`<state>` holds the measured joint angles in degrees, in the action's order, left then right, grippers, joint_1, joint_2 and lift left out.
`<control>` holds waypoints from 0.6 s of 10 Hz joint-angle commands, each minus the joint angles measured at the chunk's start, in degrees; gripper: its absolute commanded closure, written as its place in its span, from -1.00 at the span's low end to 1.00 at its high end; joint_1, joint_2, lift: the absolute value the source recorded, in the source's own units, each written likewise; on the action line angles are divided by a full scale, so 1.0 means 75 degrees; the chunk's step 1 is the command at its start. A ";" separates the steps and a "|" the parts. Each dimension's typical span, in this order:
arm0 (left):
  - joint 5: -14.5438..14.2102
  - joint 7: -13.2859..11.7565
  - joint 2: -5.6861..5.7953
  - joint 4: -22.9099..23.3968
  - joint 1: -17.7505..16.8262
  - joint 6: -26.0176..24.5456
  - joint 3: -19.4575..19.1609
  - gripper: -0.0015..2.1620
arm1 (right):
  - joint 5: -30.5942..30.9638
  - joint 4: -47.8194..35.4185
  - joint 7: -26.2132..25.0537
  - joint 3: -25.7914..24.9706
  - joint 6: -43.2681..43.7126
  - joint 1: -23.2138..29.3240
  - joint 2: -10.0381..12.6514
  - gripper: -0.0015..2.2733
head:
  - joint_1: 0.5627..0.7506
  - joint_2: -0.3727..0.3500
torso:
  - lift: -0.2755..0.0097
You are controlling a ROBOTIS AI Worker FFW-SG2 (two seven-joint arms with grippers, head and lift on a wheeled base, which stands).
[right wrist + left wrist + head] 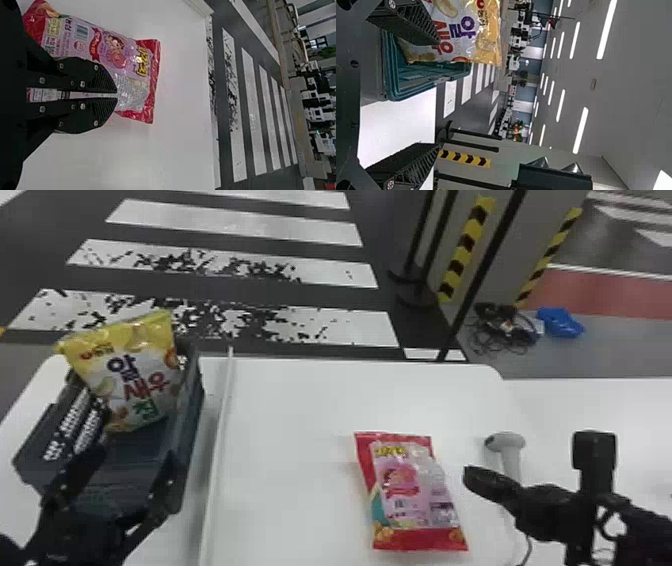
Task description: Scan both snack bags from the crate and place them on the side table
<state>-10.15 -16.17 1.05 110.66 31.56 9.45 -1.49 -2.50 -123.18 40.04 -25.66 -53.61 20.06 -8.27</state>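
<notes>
Head view, Korean-lettered yellow bag in crate, printed red bag

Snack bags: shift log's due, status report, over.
Left gripper open at crate; yellow bag ungripped, poking out. Right gripper shut, empty. Red bag flat on table. No evident obstruction.

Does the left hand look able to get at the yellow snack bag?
Probably yes: the left hand is open, and the yellow snack bag sticks up above the crate with nothing apparent between them.
</notes>
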 commanded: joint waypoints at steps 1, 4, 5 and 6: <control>-0.0006 0.0000 0.0000 0.0023 0.0011 0.0010 -0.0012 -0.92 | 0.0029 0.0486 -0.0370 -0.0106 0.0568 -0.0178 -0.0023 -0.71 | 0.41 -0.55 | 0.26; 0.0029 0.0000 0.0000 0.0093 0.0023 0.0010 -0.0023 -0.92 | 0.0041 0.1470 -0.0756 -0.0305 0.1318 -0.0506 -0.0058 -0.92 | 0.41 -0.71 | 0.26; 0.0040 0.0000 0.0000 0.0117 0.0035 0.0010 -0.0023 -0.92 | 0.0041 0.1716 -0.0838 -0.0293 0.1786 -0.0518 -0.0058 -0.92 | 0.41 -0.73 | 0.26; 0.0052 0.0000 0.0000 0.0175 0.0070 0.0010 -0.0023 -0.92 | 0.0041 0.1927 -0.1014 -0.0282 0.1974 -0.0588 -0.0070 -0.92 | 0.41 -0.77 | 0.26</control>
<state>-9.78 -16.17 1.05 111.78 31.95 9.53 -1.67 -2.20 -109.61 32.63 -27.85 -39.83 15.86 -8.75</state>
